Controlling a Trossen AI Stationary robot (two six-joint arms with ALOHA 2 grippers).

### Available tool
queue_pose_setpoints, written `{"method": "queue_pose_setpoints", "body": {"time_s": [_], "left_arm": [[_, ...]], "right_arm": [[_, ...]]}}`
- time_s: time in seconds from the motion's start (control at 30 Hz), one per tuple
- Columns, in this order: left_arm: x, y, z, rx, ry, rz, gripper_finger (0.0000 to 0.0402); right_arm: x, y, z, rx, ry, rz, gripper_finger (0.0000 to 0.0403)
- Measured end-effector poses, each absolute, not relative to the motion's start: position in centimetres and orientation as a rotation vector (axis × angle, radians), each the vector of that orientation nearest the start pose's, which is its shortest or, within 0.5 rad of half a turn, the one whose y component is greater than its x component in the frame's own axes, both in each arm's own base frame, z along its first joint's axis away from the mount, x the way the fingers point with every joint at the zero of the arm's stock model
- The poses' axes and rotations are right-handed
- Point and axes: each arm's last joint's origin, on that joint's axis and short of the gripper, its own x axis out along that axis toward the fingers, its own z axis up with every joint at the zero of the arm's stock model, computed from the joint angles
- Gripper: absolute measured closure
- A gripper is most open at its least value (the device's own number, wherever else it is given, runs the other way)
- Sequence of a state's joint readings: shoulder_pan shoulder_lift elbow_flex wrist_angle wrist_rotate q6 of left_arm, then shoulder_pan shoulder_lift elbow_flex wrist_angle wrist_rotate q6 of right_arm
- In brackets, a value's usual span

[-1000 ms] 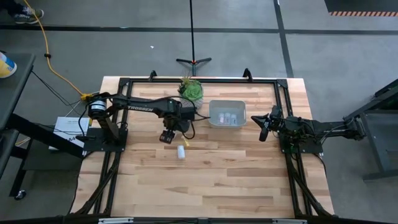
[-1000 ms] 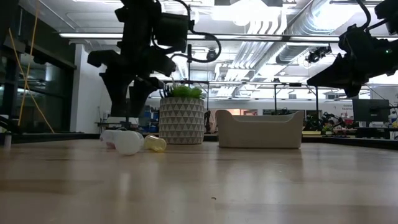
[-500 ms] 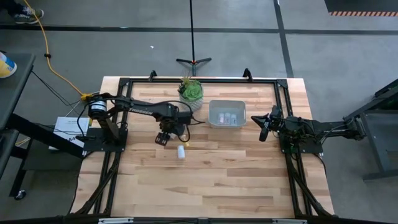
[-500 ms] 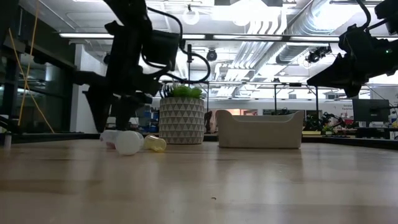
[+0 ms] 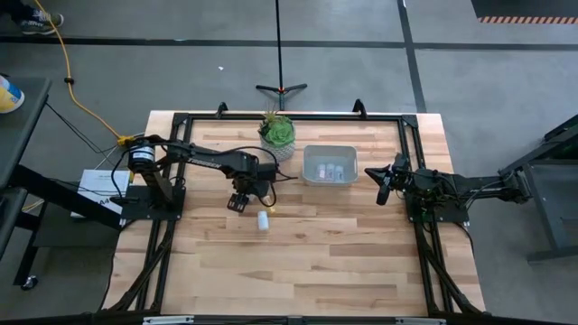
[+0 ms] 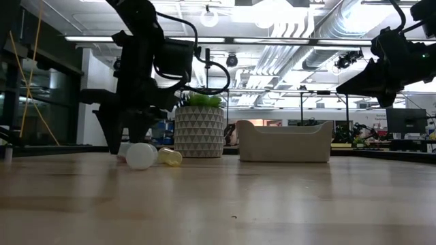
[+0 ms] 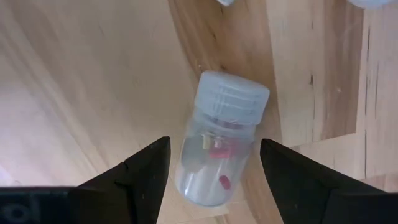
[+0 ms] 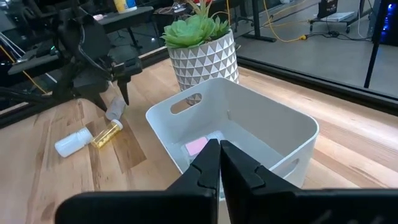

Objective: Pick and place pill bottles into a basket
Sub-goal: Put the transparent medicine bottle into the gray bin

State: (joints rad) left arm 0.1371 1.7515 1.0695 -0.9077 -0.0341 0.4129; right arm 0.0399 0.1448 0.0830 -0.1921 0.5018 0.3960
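Observation:
My left gripper (image 7: 214, 142) is open and points down just above the table. Its fingers stand on either side of a clear pill bottle (image 7: 214, 158) without touching it. That bottle lies on its side with its ribbed pale cap (image 7: 233, 93) past the fingertips. The high view shows this gripper (image 5: 238, 200) left of the basket (image 5: 330, 164). A white bottle (image 8: 73, 142) and a yellowish bottle (image 8: 107, 134) lie on their sides nearby. The basket holds a few bottles (image 5: 330, 169). My right gripper (image 5: 383, 187) is shut and empty, in the air right of the basket.
A green plant in a white patterned pot (image 5: 277, 133) stands just behind and left of the basket, close to my left arm. The white bottle (image 5: 263, 221) lies nearer the front than my left gripper. Bare wooden table (image 5: 307, 262) spreads toward the near edge.
My left gripper has moved a little toward the table's left edge and gone down to the table, ending with its open fingers on either side of the clear bottle. The bottles and the basket have kept still.

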Motion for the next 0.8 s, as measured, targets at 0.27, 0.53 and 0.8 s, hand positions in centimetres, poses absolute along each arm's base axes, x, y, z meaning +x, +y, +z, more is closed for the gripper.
{"method": "queue_pose_setpoints", "body": {"time_s": [0.27,0.53,0.8], "left_arm": [[29.2,4.1,15.9,0.239,1.579,-0.191,0.0171],[29.3,4.1,15.9,0.13,1.575,-0.083,0.0231],[30.5,4.2,19.4,0.056,1.588,-0.05,0.0224]], "right_arm": [[9.8,-1.0,16.3,0.316,0.153,-0.501,0.0401],[9.8,-1.0,16.3,0.316,0.153,-0.501,0.04],[9.8,-1.0,16.3,0.316,0.153,-0.501,0.0399]]}}
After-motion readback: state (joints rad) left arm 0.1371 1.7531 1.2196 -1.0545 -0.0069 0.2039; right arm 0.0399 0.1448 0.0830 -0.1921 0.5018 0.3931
